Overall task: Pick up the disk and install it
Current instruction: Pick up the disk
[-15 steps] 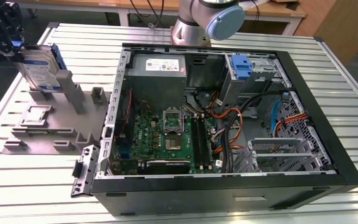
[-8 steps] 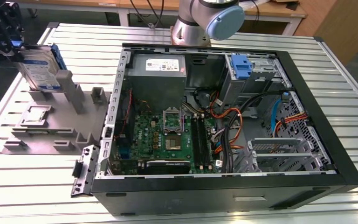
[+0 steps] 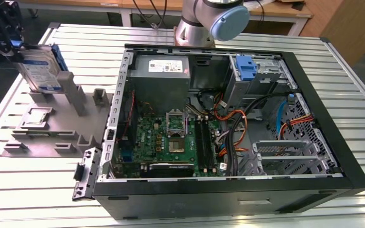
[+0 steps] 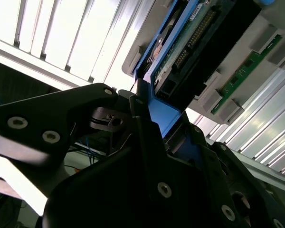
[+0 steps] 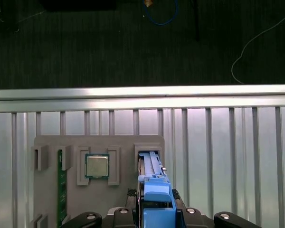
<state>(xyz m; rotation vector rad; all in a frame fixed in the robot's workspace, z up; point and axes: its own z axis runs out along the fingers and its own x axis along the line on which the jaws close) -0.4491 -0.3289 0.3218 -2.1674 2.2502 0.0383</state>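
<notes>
One disk [image 3: 40, 71] — upright, long axis near-vertical.

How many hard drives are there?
1: the disk, upright in the grey holder at the exterior view's left, gripper clamped on it. More may hide inside the case.

In the exterior view the gripper [image 3: 13, 45], clamped on the top of the disk [image 3: 40, 69], is cut off by the picture's left edge. The disk's lower edge is hidden behind the uprights of the grey holder [image 3: 74, 97], so whether it is seated there cannot be told. The arm [image 3: 211, 19] is cropped by the upper edge. In the first wrist view the disk is seen edge-on, its label hidden, and the gripper's body is cut by the picture's edge.
</notes>
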